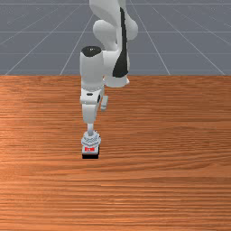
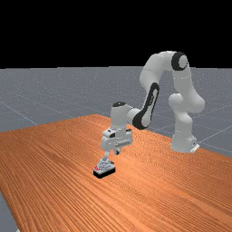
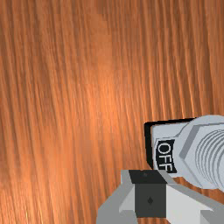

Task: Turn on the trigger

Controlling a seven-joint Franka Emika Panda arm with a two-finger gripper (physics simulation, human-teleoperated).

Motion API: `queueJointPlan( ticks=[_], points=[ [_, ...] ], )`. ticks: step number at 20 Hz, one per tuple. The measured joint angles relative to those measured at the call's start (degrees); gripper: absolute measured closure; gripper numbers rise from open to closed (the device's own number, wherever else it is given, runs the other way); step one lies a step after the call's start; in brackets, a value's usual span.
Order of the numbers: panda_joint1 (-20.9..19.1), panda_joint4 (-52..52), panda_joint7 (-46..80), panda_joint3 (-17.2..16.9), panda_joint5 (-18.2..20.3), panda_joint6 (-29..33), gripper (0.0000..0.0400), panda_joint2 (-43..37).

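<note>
One switch (image 1: pixel 93 153) is standing on the wooden table (image 1: pixel 171 176), and its lever (image 1: pixel 90 128) is pointing upward. The red mark (image 1: pixel 89 149) is on the side facing the front view's camera. In the far view the gripper (image 2: pixel 117 152) is low, just beside the switch. The wrist view shows its fingers (image 3: pixel 141 199) pressed together, near the OFF label (image 3: pixel 165 156). If they touch the switch, I cannot tell.
</note>
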Motion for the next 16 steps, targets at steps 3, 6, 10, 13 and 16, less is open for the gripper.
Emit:
queueJointPlan(
  ticks=[3, 6, 10, 13, 16],
  points=[
    [1.0, 1.4, 2.3, -0.9, -1.0, -0.5, 0.04, 0.8],
    [-1.0, 3.2, -1.4, 1.2, 1.9, -1.7, 0.04, 1.8],
    [-2.2, 6.2, -3.0, 2.5, 3.8, -3.3, 0.04, 3.4],
    [-1.7, 9.3, -1.9, 2.0, 3.1, -4.9, 0.04, 4.5],
    [0.0, 12.5, 1.8, 0.7, 1.7, -5.9, 0.04, 4.9]
  ],
)
